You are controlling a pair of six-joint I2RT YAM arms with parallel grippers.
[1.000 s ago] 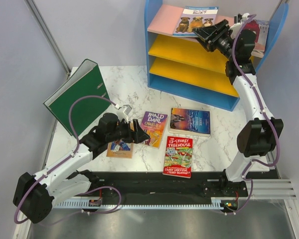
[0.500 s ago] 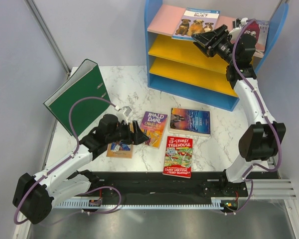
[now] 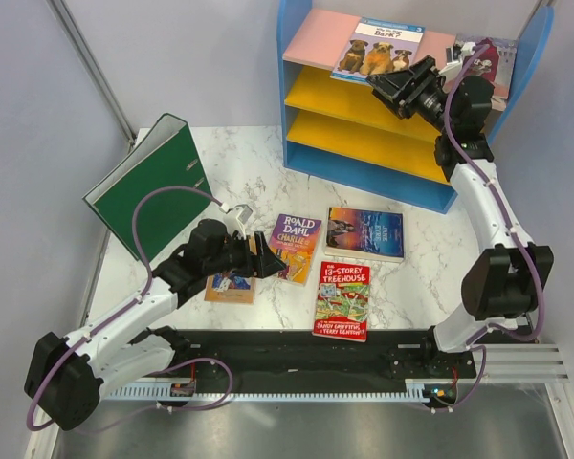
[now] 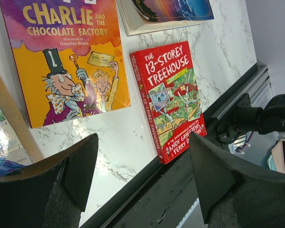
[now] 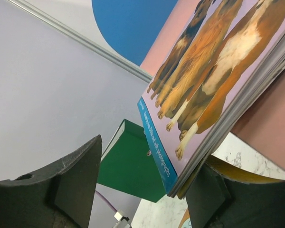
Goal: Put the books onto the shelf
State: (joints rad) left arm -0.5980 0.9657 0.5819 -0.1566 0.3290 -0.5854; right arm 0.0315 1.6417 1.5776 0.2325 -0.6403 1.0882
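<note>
2 books up top, 4 down on the marble

Up on the shelf (image 3: 364, 177), the three-dogs book (image 3: 377, 46) lies flat on the pink top board (image 3: 316, 36), its near edge poking out over the front. Right gripper (image 3: 387, 81) sits right at that overhanging edge, fingers apart, the book's corner close by one pad; touching or not, can't tell. Down on the white marble table (image 3: 421, 277), the Roald Dahl book (image 3: 297, 247), the dark blue book (image 3: 365, 232) and the Treehouse book (image 3: 342, 301) lie face up in front of the shelf. Left gripper (image 3: 271, 256) hangs low beside the Dahl, fingers spread wide on nothing, the small tan book (image 3: 231, 285) partly under it. Green binder (image 3: 148, 186) stands at the left edge. Grey walls (image 3: 172, 57) close in the table; a black rail (image 3: 297, 359) runs along the near side
</note>
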